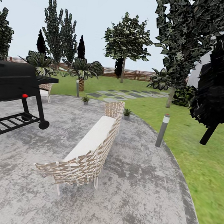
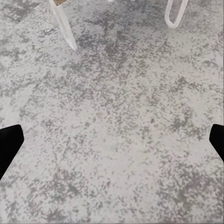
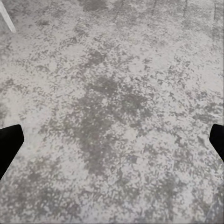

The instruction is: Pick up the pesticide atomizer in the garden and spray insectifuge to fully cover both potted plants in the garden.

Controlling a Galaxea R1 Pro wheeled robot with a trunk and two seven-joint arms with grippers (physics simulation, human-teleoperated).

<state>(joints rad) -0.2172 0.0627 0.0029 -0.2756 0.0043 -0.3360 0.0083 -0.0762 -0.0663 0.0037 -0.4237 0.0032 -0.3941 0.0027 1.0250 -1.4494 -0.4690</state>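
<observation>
A black barbecue grill [image 1: 11, 87] on wheels stands at the far left of the grey round patio [image 1: 135, 183], with a wicker chair [image 1: 45, 90] just behind it. Near the middle, a long wicker sofa [image 1: 87, 150] with a white cushion runs away from the camera. Past its far end sit the two potted plants — one [image 1: 85, 99] at the patio's far edge beside a grey bollard lamp [image 1: 77, 87], the other [image 1: 127, 113] just right of the sofa's far arm, both well ahead of the hands. Flat stepping stones [image 1: 124, 94] cross the lawn [image 1: 203, 163] toward a wooden slat fence [image 1: 136, 75]. A second bollard lamp [image 1: 162, 130] stands at the patio's right edge, with dark trees [image 1: 188, 40] beyond it. I cannot make out the pesticide atomizer.

The left hand [image 2: 112, 144] hangs over bare mottled paving, its dark fingertips [image 2: 8, 142] spread wide with nothing between them; white furniture legs [image 2: 63, 23] stand just ahead of it. The right hand [image 3: 112, 144] is likewise spread wide and empty over the paving — one white leg tip [image 3: 7, 18] lies ahead of it.
</observation>
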